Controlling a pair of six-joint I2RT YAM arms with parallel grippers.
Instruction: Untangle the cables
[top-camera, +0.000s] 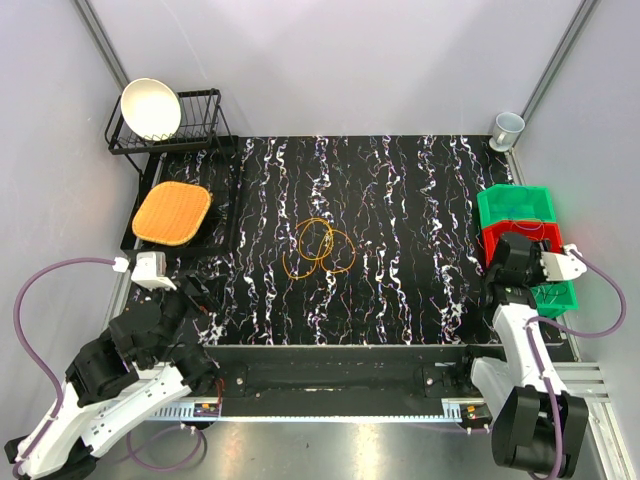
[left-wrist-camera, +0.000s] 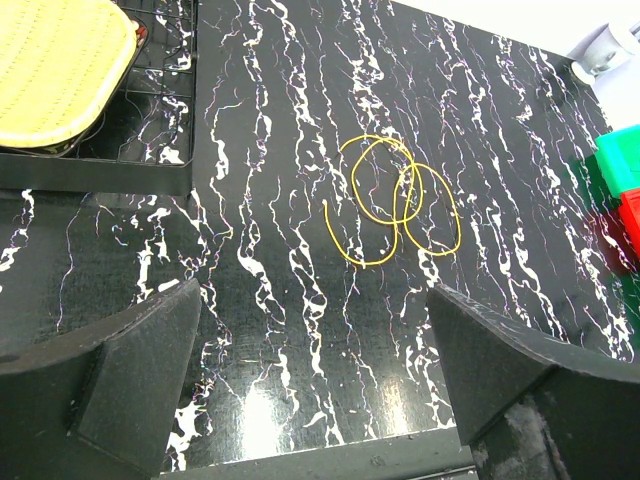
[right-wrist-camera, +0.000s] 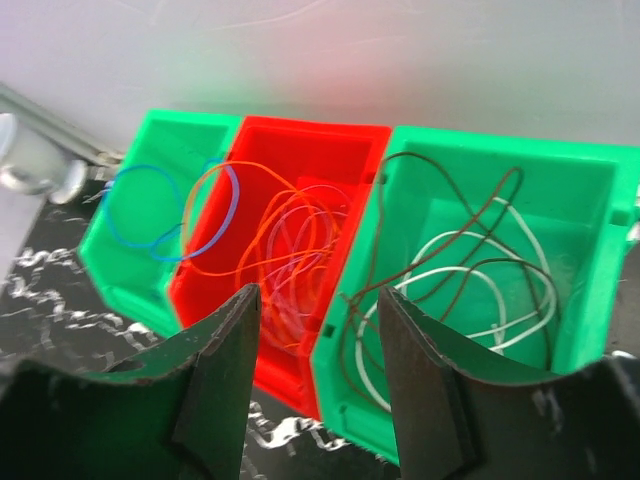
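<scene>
1. Mostly the view is filled by the black table with white marble veins, and both arms stand at its near edge
2. At the far left corner a black wire dish rack holds a round white bowl that leans on its edge; in front of the rack a square orange woven mat lies on a black tray
3. At the right edge three plastic bins stand touching in a row: a green bin, a red bin and a second green bin
4. The left gripper hangs over the near left part of the table, with its jaws spread wide and nothing between them
5. The right gripper is above the red bin; its jaws stand partly apart and hold nothing
6. A pale mug stands at the far right corner
7. A thin orange-yellow cable lies in loose overlapping loops near the middle of the table, well apart from both grippers
8. More cables lie in the bins: a blue cable in the first green bin, with one loop over the red bin's edge; a bunch of orange and red cables in the red bin; a white cable and a brown cable in the second green bin
</scene>
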